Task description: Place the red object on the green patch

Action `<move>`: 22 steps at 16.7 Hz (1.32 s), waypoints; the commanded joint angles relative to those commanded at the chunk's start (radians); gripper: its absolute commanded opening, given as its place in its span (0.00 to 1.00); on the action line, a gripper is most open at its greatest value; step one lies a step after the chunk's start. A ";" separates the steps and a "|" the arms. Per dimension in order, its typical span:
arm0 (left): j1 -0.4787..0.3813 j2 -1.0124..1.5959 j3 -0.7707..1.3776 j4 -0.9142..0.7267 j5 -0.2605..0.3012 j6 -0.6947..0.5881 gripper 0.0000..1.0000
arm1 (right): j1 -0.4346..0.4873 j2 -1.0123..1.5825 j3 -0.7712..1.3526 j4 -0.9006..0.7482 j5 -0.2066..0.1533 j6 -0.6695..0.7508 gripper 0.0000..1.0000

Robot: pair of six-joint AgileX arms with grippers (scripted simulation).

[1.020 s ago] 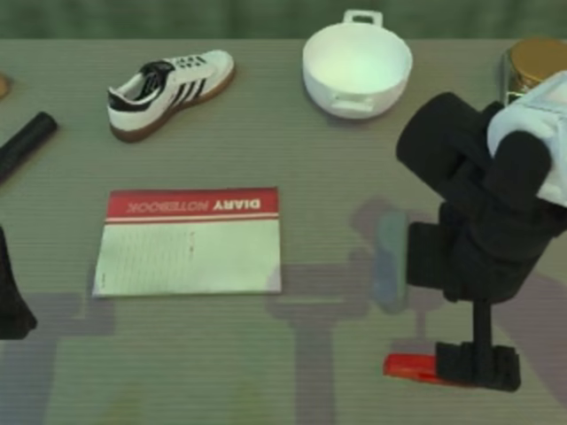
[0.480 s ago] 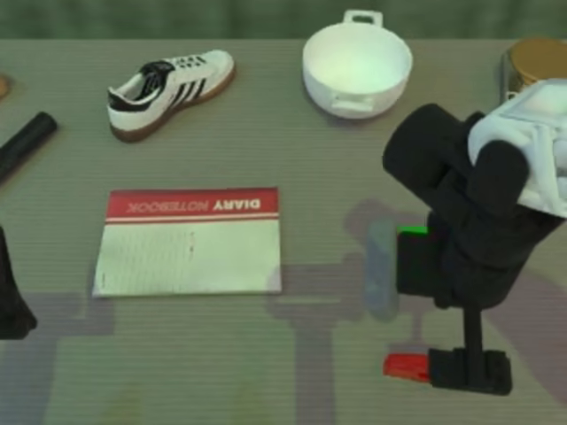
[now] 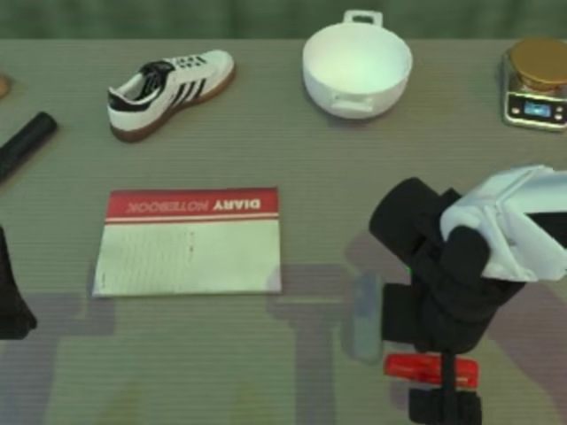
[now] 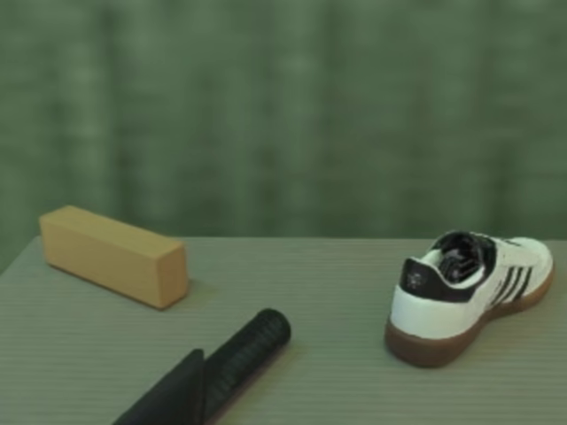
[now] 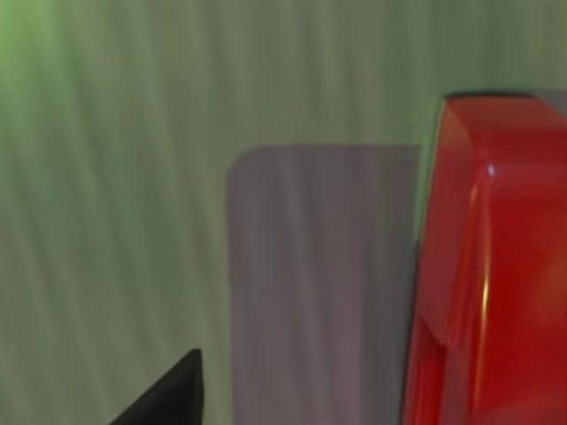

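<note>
The red object [image 3: 416, 367], a glossy bar, lies on the table near the front edge at the right. My right gripper [image 3: 443, 400] hangs over its right half, a thin black part crossing the bar. In the right wrist view the red object [image 5: 492, 266] fills one side, and one black fingertip [image 5: 173, 398] stands far off it, so the gripper is open and holds nothing. The green patch is hidden under the right arm in the top view. My left gripper [image 3: 11, 305] is parked at the left edge, open.
A white notebook with a red band [image 3: 190, 241] lies left of centre. A sneaker [image 3: 171, 88], a white bowl [image 3: 357, 66] and a gold-topped scale [image 3: 536, 84] line the back. A black cylinder [image 3: 27, 142] and a wooden block [image 4: 115, 255] sit at far left.
My right arm has swung toward the front edge and left, uncovering the scale and covering the green sliver seen earlier. The gripper shifted left along the red object, which stayed put.
</note>
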 joint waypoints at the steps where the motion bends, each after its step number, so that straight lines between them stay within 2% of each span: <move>1: 0.000 0.000 0.000 0.000 0.000 0.000 1.00 | 0.000 0.008 -0.010 0.015 0.000 0.000 1.00; 5: 0.000 0.000 0.000 0.000 0.000 0.000 1.00 | 0.001 0.010 -0.013 0.019 0.000 0.000 1.00; 18: 0.000 0.000 0.000 0.000 0.000 0.000 1.00 | 0.001 0.010 -0.013 0.019 0.000 0.000 0.02; 22: 0.000 0.000 0.000 0.000 0.000 0.000 1.00 | 0.001 0.010 -0.013 0.019 0.000 0.000 0.00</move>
